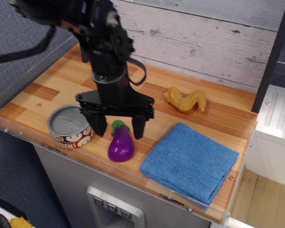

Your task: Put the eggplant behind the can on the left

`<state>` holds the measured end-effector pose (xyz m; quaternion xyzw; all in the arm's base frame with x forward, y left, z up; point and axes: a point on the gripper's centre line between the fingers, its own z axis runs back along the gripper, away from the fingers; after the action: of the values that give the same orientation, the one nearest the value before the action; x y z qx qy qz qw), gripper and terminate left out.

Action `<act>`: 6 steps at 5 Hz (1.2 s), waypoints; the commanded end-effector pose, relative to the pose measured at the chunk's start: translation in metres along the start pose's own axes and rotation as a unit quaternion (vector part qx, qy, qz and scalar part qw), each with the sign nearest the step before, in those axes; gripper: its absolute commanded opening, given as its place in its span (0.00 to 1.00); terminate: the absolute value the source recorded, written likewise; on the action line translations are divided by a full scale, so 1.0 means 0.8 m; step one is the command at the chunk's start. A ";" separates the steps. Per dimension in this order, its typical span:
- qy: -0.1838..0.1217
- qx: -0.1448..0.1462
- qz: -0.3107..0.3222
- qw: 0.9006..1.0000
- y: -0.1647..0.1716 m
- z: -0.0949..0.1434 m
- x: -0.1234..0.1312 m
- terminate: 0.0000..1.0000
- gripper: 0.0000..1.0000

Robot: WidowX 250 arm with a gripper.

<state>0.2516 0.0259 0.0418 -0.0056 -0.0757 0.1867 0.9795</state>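
The purple eggplant (121, 144) with a green stem cap lies on the wooden counter near its front edge. The can (70, 126), silver lid and red mushroom label, stands just left of it. My black gripper (118, 129) is open and hangs right over the eggplant's stem end. One fingertip is left of the stem, beside the can, the other is right of it. The jaws straddle the eggplant's top without closing on it.
A folded blue cloth (190, 161) lies to the right of the eggplant. A yellow-tan curved toy (185, 100) sits at the back right. A whitewashed plank wall (204, 38) backs the counter. The counter's front edge (52, 148) has a clear plastic lip.
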 end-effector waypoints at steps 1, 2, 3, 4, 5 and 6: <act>-0.001 0.024 0.062 0.998 -0.007 -0.026 0.006 0.00 1.00; -0.004 0.046 0.080 0.996 -0.005 -0.029 0.007 0.00 1.00; -0.001 0.064 0.090 0.994 -0.006 -0.041 0.009 0.00 1.00; 0.000 0.064 0.099 0.993 -0.005 -0.044 0.010 0.00 1.00; -0.003 0.067 0.108 0.992 -0.003 -0.045 0.010 0.00 0.00; -0.006 0.057 0.109 0.992 -0.001 -0.040 0.008 0.00 0.00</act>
<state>0.2631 0.0237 0.0074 0.0428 -0.0625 0.2956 0.9523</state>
